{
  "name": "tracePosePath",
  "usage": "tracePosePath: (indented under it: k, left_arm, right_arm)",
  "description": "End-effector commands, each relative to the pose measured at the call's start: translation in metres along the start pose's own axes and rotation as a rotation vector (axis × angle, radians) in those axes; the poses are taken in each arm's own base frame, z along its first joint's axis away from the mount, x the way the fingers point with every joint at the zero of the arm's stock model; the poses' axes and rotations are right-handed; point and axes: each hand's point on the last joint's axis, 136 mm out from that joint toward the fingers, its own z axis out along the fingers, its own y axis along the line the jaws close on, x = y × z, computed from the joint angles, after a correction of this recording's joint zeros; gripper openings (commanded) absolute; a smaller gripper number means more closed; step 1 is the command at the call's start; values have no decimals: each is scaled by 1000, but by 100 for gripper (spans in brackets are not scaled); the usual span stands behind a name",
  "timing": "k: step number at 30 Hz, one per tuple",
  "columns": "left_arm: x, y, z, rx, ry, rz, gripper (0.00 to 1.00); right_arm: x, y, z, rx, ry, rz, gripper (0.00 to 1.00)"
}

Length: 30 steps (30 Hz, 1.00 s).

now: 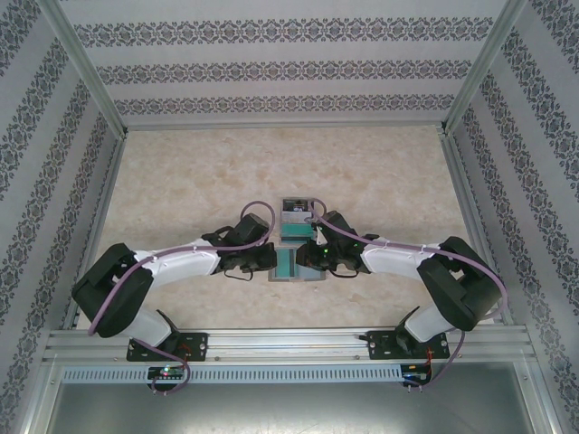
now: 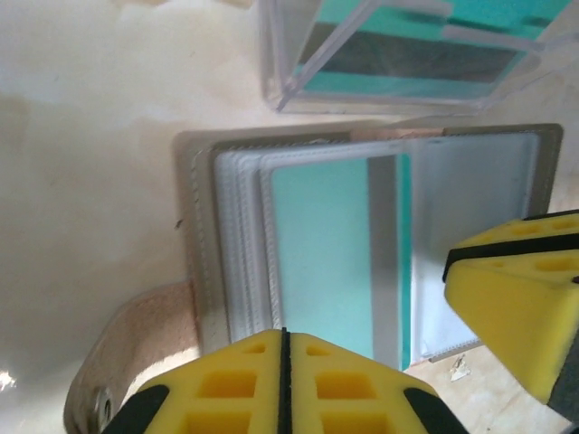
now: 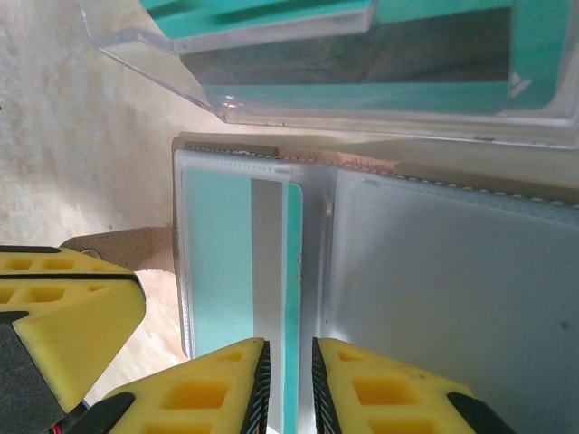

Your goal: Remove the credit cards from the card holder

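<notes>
The card holder [image 1: 313, 277] lies open on the table between both arms, its grey-brown rim [image 2: 201, 271] round clear inner pockets [image 3: 452, 298]. A teal credit card [image 2: 321, 253] with a grey stripe sits in its left pocket [image 3: 217, 262]. My left gripper [image 2: 284, 362] is shut, jaws touching with nothing between them, tips at the holder's left edge. My right gripper [image 3: 290, 384] stands narrowly open over the card's striped edge [image 1: 306, 259]; the card lies flat under the gap.
A clear plastic box [image 1: 296, 220] holding teal and dark cards stands just beyond the holder [image 2: 398, 63] [image 3: 362, 63]. The holder's brown strap [image 2: 136, 344] sticks out to its left. Patterned walls fence the beige table [image 1: 181, 172].
</notes>
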Motion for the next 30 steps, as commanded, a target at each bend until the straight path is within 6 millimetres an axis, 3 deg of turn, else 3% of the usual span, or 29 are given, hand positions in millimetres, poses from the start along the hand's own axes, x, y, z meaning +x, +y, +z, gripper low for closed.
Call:
tracePosePath:
  k: [1,9,30]
  left_arm:
    - [5,1,7,-19,34,8,4]
    - [17,14,21,-34,71,-20,4]
    - [23,19,23,-55,90,-26,3]
  right_arm:
    - [3,1,5,-7,17,9,21]
    - [2,2,10,-9,28,10,21]
    - [3,9,18,-45,59,23,20]
